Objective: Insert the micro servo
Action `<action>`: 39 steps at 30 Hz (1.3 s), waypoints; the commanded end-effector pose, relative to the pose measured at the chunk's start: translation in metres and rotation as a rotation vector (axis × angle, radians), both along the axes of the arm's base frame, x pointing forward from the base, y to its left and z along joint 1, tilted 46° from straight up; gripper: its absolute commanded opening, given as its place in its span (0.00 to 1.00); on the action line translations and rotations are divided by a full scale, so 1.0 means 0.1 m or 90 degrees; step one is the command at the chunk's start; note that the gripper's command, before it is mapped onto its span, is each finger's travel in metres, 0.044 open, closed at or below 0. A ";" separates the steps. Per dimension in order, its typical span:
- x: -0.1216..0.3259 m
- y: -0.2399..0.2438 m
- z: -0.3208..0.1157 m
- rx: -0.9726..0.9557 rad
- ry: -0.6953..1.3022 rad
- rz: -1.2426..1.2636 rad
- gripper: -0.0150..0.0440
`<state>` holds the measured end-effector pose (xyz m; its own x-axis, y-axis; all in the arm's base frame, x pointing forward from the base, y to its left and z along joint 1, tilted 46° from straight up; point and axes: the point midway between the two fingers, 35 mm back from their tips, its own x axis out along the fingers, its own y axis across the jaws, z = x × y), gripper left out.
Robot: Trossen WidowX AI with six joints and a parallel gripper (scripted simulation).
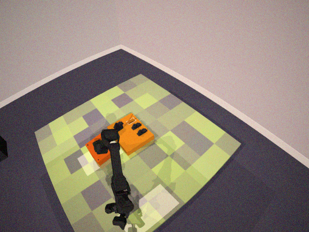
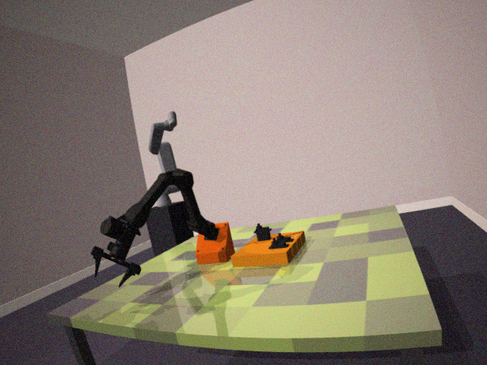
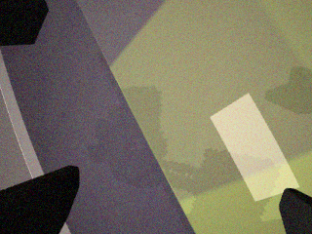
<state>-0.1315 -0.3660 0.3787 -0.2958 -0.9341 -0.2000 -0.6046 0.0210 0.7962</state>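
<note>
The arm reaches toward the lower left of the exterior view, its gripper point(image 2: 108, 279) hanging just above the near-left corner of the checkered worktop point(image 2: 354, 283). The jaws are spread wide and hold nothing. The wrist view shows only green and grey squares, a pale cream rectangle on the worktop and the dark floor between the two black fingertips.

The orange deck point(image 1: 129, 143) lies at the centre of the top view, well apart from the gripper. Several dark servo-shaped pieces sit on it. The taller one at the deck's left edge point(image 1: 119, 125) may be the loose micro servo, though at this size it cannot be told from the mounted ones. The marked pocket point(image 1: 129, 121), a pale outline near the deck's upper corner, appears unfilled.

On this evidence the task is barely begun. Nothing has been picked up, and the pocket has yet to receive its part. Still to come:
- travel back to the deck and grasp the servo
- seat it shaft-up with both ears flat and the cable in the side notch
- release it and move the gripper clear
</note>
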 end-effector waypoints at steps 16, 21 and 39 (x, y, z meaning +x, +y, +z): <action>1.19 -0.28 -0.28 0.070 0.103 0.220 1.00; 1.53 -0.29 -0.31 0.076 0.141 0.283 1.00; 2.64 -0.08 -0.62 0.121 0.244 0.486 1.00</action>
<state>0.1201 -0.3785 0.3251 0.2963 -0.8832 -0.3634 -0.1314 -0.4146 0.9005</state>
